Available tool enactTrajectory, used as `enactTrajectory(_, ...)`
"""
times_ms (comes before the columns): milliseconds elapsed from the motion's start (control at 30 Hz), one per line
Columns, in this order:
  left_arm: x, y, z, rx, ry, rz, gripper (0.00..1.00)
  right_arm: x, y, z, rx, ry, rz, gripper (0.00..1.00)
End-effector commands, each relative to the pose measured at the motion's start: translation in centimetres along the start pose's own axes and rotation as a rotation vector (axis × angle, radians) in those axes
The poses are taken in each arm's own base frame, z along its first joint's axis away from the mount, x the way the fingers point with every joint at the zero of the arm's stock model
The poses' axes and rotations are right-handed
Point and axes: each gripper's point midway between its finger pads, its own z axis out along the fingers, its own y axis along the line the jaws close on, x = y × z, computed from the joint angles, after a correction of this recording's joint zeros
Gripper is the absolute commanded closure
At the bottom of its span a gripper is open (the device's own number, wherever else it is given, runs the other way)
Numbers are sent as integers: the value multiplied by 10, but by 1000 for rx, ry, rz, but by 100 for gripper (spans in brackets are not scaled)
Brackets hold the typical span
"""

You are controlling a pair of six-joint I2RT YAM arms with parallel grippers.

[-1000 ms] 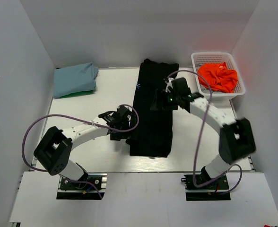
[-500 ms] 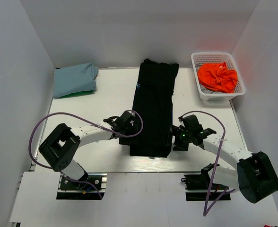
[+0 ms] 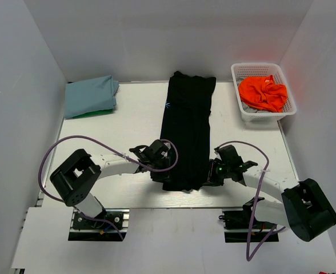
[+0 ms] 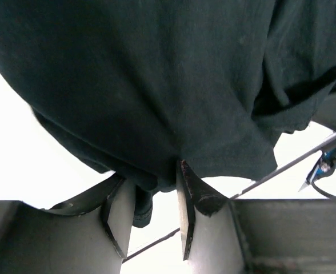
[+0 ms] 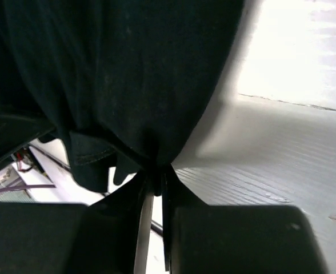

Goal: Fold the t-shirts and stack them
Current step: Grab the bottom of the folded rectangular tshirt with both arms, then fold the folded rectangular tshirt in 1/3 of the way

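A long black t-shirt (image 3: 185, 125), folded into a narrow strip with a tiny blue print (image 3: 167, 104), lies down the middle of the table. My left gripper (image 3: 167, 166) is at its near left corner. In the left wrist view the jaws (image 4: 151, 174) pinch a thick bunch of the black hem (image 4: 156, 85). My right gripper (image 3: 209, 172) is at the near right corner, and its fingers (image 5: 155, 174) are shut tight on a gathered fold of black cloth (image 5: 116, 74). The shirt's near edge is puckered between the two grippers.
A folded light blue t-shirt (image 3: 91, 95) rests on a green one (image 3: 88, 114) at the far left. A white mesh basket (image 3: 239, 71) at the far right holds a crumpled orange t-shirt (image 3: 263, 92). The table's near edge runs just in front of the grippers.
My right arm swung from the shirt's far right side down to its near right corner and closed on it. The left gripper slid to the near left corner and closed on the hem.
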Motion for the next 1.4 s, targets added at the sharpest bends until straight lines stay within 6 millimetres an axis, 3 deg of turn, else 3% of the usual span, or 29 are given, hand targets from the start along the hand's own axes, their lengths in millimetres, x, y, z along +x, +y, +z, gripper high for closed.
enactTrajectory(0,78,77,4,-258,247,-28,55,0,-3,1,15,-16,3,86)
enactTrajectory(33,78,77,4,-258,247,-28,55,0,-6,0,27,-21,3,91)
enactTrajectory(67,78,77,4,-258,247,-28,64,-2,-5,0,28,-30,-2,100)
enactTrajectory(133,73,73,1,-268,244,-27,91,-4,-4,-4,30,-44,-7,100)
enactTrajectory(167,65,65,0,-254,233,-10,100,-8,1,-6,21,-55,-16,100)
enactTrajectory(233,58,55,-1,-225,225,3,100,-12,9,-10,3,-72,-58,100)
enactTrajectory(333,30,27,-11,-168,140,24,100,-31,27,-22,-9,-134,-149,100)
enactTrajectory(367,22,28,-13,-193,114,28,100,-35,23,-23,23,-151,-173,100)
enactTrajectory(433,6,25,-23,-205,62,33,100,-48,35,-31,11,-191,-206,100)
enactTrajectory(600,-53,-2,-44,-212,-133,47,100,-84,53,-41,35,-293,-278,100)
enactTrajectory(633,-72,-17,-51,-193,-187,50,100,-94,57,-43,38,-326,-286,100)
enactTrajectory(767,-129,-20,-69,-262,-355,-14,100,-128,68,-51,92,-414,-295,100)
enactTrajectory(833,-156,-24,-71,-277,-403,-48,100,-146,62,-57,165,-467,-307,100)
enactTrajectory(867,-168,-22,-72,-300,-423,-60,100,-160,76,-64,164,-498,-315,100)
enactTrajectory(900,-186,-22,-70,-319,-438,-89,100,-168,64,-63,236,-509,-306,100)
enactTrajectory(1000,-222,-26,-72,-334,-483,-92,100,-190,72,-66,257,-553,-316,100)
enactTrajectory(1067,-235,-22,-61,-352,-477,-82,100,-202,75,-68,257,-579,-318,100)
enactTrajectory(1233,-284,-20,-73,-347,-569,-85,100,-234,77,-67,278,-625,-317,100)
enactTrajectory(1333,-301,-15,-74,-344,-598,-88,100,-250,76,-64,284,-630,-318,100)
enactTrajectory(1367,-306,-22,-78,-321,-614,-78,100,-257,75,-62,290,-630,-314,100)
